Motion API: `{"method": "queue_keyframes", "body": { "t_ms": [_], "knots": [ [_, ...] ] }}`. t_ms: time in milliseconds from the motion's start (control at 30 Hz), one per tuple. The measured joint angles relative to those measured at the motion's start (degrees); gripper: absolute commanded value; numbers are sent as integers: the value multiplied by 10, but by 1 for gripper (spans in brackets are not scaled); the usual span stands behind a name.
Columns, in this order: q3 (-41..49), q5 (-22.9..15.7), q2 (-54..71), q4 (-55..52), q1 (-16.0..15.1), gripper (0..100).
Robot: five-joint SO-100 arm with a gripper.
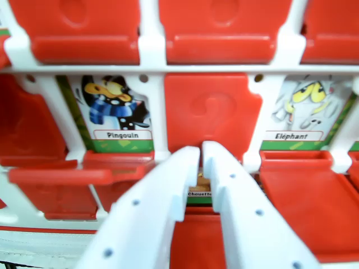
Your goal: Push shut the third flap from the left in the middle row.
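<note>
Seemingly we are nearly done: our gripper [200, 150], jaws almost together and clamped on nothing, sits against the foot of the question-mark flap [213, 115], which covers its card between the open Pingouin card [115, 109] and Eléphant card [303, 109]. Whether that flap is fully seated, we cannot tell; a last nudge may remain.

White gripper [201, 152] reaching up from the bottom edge, its two jaws nearly together, tips slightly apart.

A tabletop play setup, place unclear: only a red-and-white flap game board [151, 61] with animal cards [115, 109] shows
</note>
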Motion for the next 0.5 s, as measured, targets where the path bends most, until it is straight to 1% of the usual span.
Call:
{"method": "queue_keyframes", "body": {
  "t_ms": [500],
  "knots": [
    [2,0,1,-1,1,0]
  ]
}}
